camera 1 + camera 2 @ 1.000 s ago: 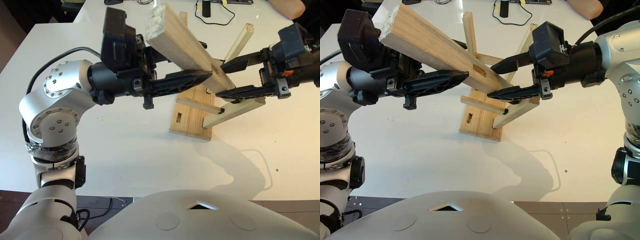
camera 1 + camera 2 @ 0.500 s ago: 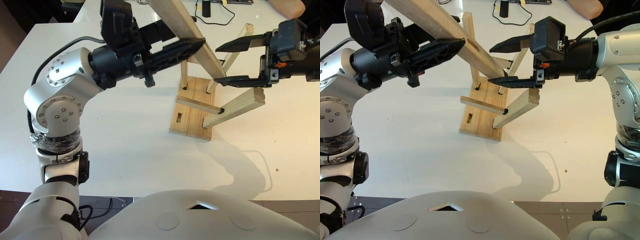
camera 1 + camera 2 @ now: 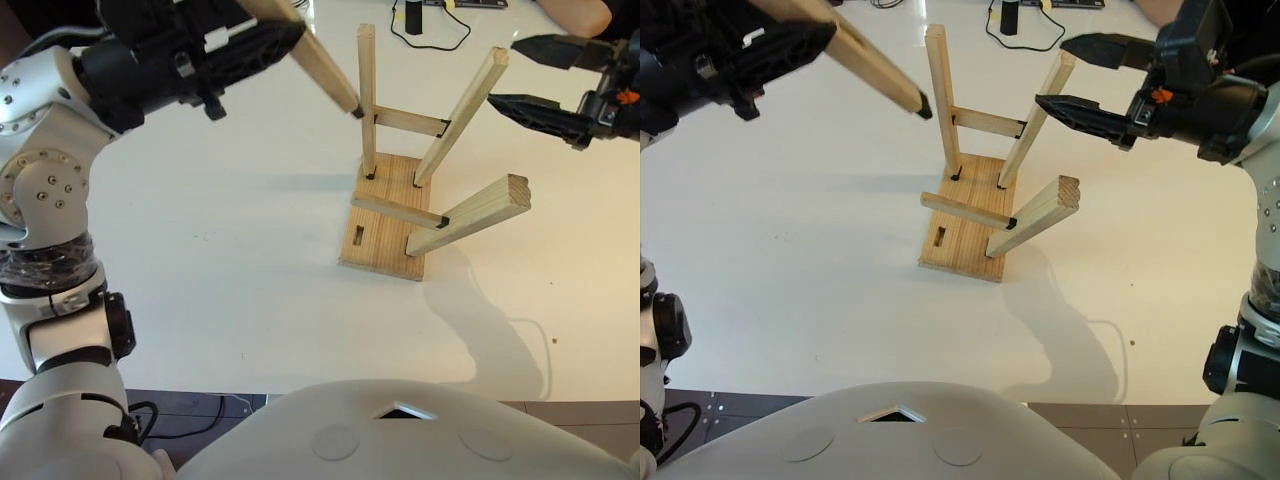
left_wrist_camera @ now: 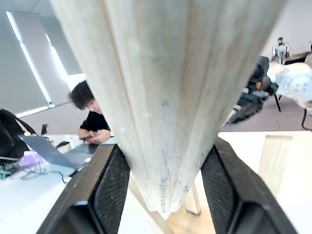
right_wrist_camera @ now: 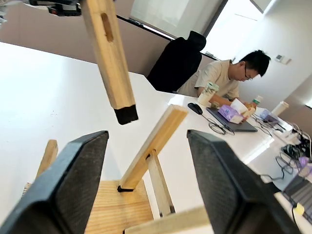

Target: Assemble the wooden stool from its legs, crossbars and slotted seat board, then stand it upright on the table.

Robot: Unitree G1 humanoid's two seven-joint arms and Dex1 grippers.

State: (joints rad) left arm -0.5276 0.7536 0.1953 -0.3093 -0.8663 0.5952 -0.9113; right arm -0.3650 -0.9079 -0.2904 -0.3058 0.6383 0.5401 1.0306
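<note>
The left gripper is up high and squeezes tight on a loose leg. In the left wrist view the wood sits snug between its two black fingers. The loose leg slants down and away from this gripper. Its dark tip ends close beside the straight leg of the stool. I cannot tell if they touch.

The right gripper is up in the air too, on the other side of the stool. Its fingers are spread wide and there is nothing in them. It points toward the slanted leg, near its top end but apart from it.

Lower than both grippers, and between them, the seat board lies flat on the white table. The straight leg and the slanted leg stick up out of the board. A top bar joins these two legs, lower than the tip of the loose leg. Under the right gripper, a third leg leans far over to the side, with its foot end in the board. A low bar runs from it across the board. One empty slot shows in the board, on the side nearer the left gripper. Far past both grippers, a black cable lies on the table.
</note>
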